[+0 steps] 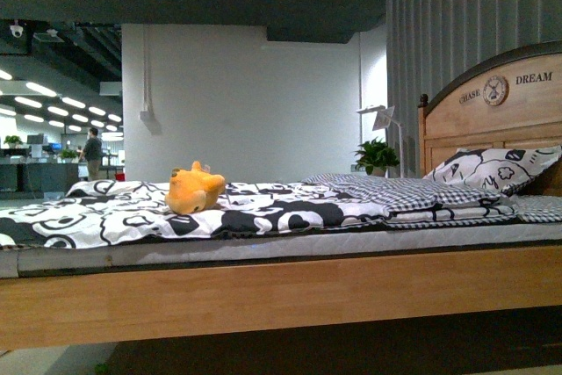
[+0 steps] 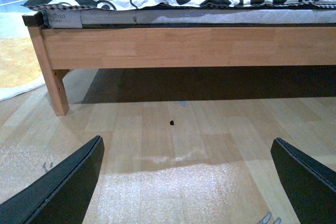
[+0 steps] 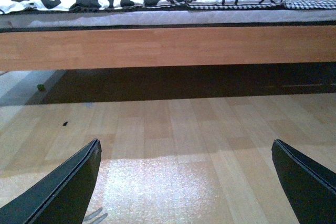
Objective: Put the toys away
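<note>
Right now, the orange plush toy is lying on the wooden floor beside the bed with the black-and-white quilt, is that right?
Not quite. The orange plush toy lies on top of the bed, on the black-and-white quilt, not on the wooden floor. The front view shows this plainly, and both wrist views show the toy up on the quilt too.
</note>
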Controlling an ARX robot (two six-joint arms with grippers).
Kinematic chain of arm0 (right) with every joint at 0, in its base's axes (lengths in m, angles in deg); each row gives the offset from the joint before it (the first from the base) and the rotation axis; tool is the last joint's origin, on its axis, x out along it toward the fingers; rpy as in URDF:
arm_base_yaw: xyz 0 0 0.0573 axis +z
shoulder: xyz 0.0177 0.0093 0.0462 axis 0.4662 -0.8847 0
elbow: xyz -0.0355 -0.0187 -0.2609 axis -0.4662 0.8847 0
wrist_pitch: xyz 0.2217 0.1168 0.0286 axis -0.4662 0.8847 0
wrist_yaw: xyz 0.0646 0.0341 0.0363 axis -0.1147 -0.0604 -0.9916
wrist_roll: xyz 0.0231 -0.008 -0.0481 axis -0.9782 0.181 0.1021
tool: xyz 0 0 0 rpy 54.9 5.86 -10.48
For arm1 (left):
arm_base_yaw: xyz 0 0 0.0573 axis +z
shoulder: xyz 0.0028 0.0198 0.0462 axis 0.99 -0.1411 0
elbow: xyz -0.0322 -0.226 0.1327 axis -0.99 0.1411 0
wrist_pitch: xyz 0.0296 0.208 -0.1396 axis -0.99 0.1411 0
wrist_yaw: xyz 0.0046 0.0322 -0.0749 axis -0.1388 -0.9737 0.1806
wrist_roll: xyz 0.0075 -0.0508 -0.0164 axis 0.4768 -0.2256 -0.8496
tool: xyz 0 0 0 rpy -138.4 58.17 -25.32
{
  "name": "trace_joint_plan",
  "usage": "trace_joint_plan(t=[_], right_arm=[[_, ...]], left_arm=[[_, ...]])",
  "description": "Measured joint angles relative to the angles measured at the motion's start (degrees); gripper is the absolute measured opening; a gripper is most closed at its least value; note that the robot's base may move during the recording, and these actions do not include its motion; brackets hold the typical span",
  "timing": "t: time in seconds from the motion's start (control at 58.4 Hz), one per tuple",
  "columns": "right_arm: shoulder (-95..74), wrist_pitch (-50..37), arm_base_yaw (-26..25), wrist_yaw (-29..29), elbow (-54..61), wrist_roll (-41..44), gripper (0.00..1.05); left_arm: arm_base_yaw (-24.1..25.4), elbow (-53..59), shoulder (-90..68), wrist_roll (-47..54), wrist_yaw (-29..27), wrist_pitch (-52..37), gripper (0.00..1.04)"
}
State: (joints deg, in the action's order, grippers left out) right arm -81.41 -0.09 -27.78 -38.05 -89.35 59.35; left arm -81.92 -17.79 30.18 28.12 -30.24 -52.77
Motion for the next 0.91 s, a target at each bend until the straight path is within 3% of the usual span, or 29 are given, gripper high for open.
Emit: trace_joint_plan(t=[0.907], right_arm=[[0.0, 0.0, 0.0, 0.0, 0.0, 0.0, 0.98]], left_arm=[[0.0, 0.0, 0.0, 0.0, 0.0, 0.0, 0.98]])
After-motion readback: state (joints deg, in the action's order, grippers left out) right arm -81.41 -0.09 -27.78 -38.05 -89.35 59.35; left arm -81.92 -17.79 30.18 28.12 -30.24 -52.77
